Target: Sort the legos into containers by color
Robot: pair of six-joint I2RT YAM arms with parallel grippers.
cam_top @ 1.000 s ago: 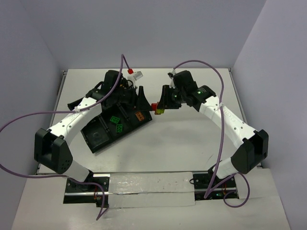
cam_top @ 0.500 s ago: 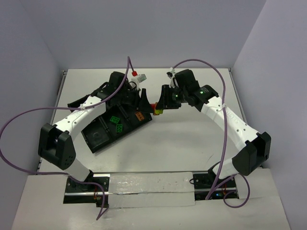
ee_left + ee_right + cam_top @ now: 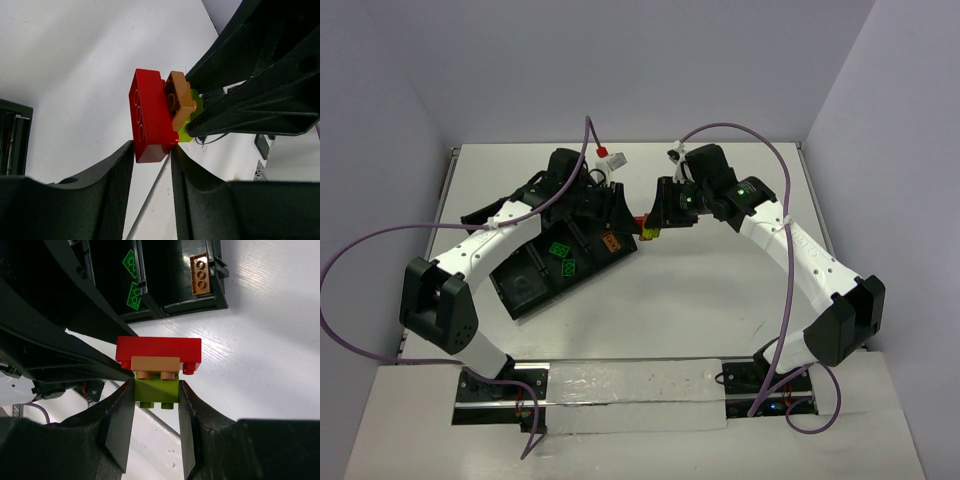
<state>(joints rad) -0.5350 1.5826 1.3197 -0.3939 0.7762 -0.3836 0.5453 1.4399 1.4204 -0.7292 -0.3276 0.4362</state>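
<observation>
Right wrist view: right pincer (image 3: pixel 156 390), narrow, clamped on the lime brick (image 3: pixel 156 392) at the base of a three-brick stack. The orange brick (image 3: pixel 155 363) is in the middle and the red brick (image 3: pixel 158 346) outermost. Left pincer (image 3: pixel 152 155), narrow, fingers touching both sides of the red brick's end. Stack held above the table (image 3: pixel 700 290), just beside the black tray (image 3: pixel 525 288), which holds two green bricks (image 3: pixel 563 256) and a loose orange piece (image 3: pixel 611 241). Change since a second ago: left pincer stayed at the stack and narrowed.
</observation>
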